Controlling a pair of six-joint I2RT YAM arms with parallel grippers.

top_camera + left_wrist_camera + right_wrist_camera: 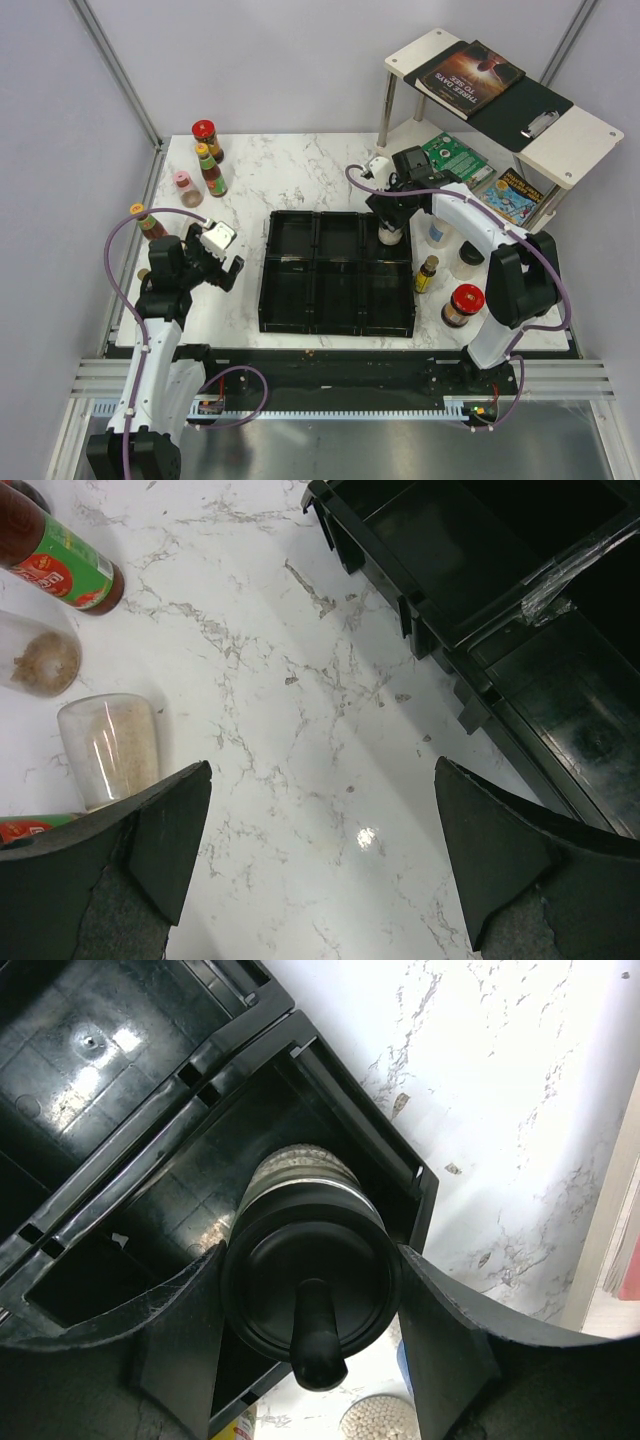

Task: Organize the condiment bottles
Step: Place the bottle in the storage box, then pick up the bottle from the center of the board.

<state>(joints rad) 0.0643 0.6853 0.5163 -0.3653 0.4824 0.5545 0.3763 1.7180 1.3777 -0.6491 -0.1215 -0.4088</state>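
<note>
My right gripper (392,226) is shut on a clear jar with a black lid (308,1282), fingers touching both sides of the lid. The jar stands in the far right compartment of the black tray (290,290). My left gripper (216,256) is open and empty over bare marble (325,860), left of the tray. A red-capped jar (205,137), a yellow-capped sauce bottle (211,171) and a pink-lidded shaker (185,188) stand at the far left. Right of the tray are a slim dark bottle (427,273), a red-capped jar (463,305) and two clear jars (466,260).
Another sauce bottle (149,225) stands beside my left arm. The left wrist view shows a red-and-green labelled bottle (62,570) and two clear jars (108,748) left of the fingers. A white shelf with a book (470,78) stands at the far right, more books beneath.
</note>
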